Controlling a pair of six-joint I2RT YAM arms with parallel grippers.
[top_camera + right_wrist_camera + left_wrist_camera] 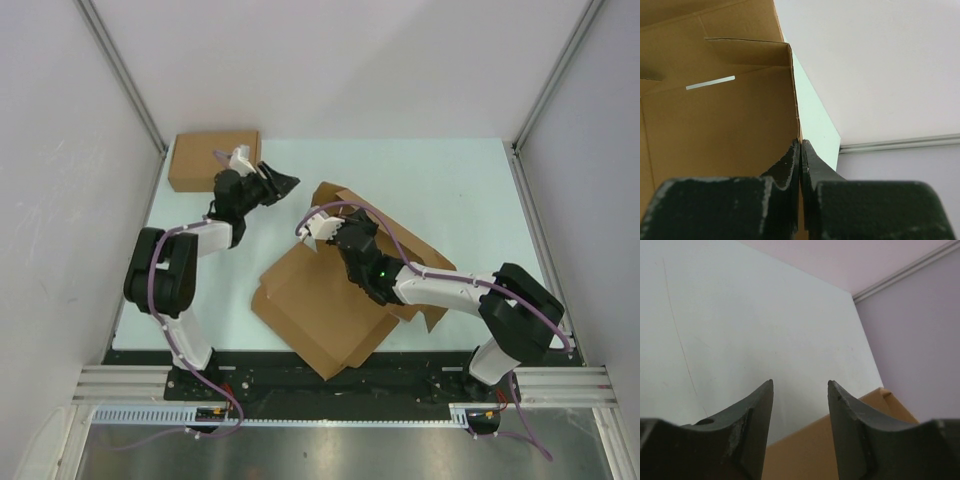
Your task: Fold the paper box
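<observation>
Paper box (322,318), a brown die-cut sheet only partly folded, lies on the pale green table (450,180) in front of your two arm bases, a little right of centre. It sits turned diagonally to the table edges, with one corner pointing at the near edge between the bases. As far as the top view shows, its long edges run from far left towards near right. The near-left part lies flat, while the far-right part is raised.

Your right gripper (318,226) is at the far-left end of that raised part. In the right wrist view its fingers (790,162) are pressed together, and the free edge of an upright panel (720,125) runs straight down into the seam between them, so you have the cardboard pinched.

Your left gripper (287,184) hangs over bare table just left of the sheet's far corner. Its fingers (757,405) stand roughly half apart and hold nothing. A second, ready-made flat cardboard box (200,160) lies at the far-left corner of the table, behind that arm's wrist
</observation>
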